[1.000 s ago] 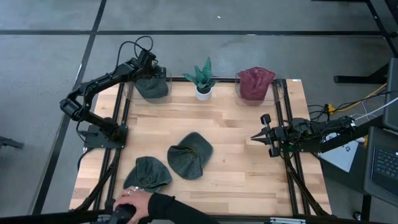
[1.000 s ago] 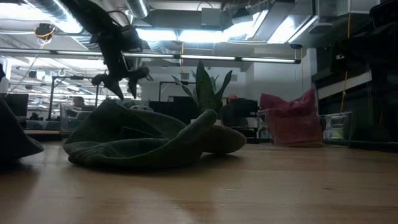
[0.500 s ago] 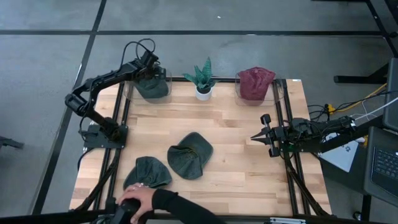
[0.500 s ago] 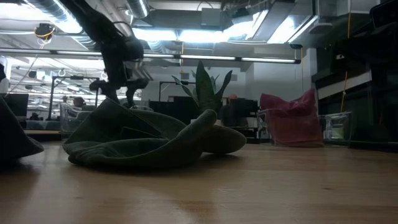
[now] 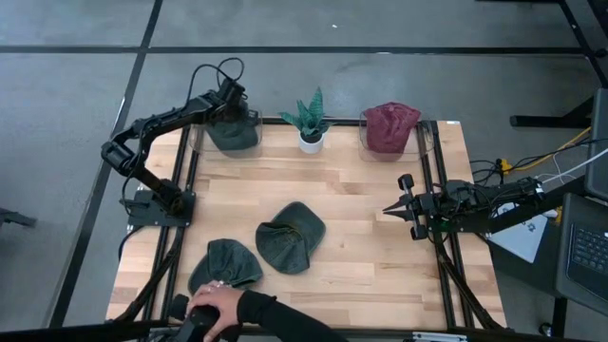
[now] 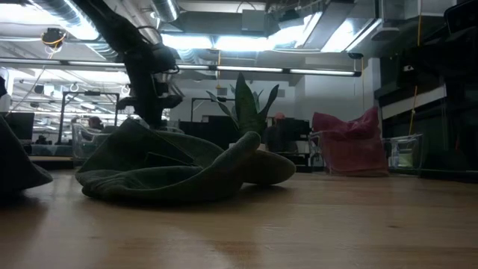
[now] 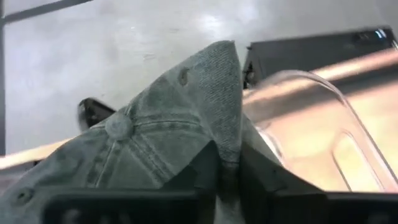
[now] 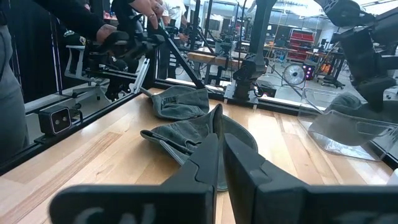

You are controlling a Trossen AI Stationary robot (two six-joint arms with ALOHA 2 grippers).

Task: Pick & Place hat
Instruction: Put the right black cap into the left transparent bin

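Left wrist view: the left gripper (image 7: 227, 180) pinches a fold of a grey-green denim cap (image 7: 168, 124), stitched panels and top button showing, inside the clear plastic bin (image 5: 231, 133) at the table's far left corner. Two more limp green caps (image 5: 290, 236) (image 5: 225, 263) lie on the butcher-block tabletop (image 5: 361, 204). The right gripper (image 5: 391, 210) hovers with its fingers together at the right edge.

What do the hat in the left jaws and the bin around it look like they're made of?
The green hat: washed cotton twill by the look, matte, with visible weave, stitched seams and a fabric-covered top button. The clear bin: likely rigid transparent plastic, glossy, with bright reflections on its rounded rim.
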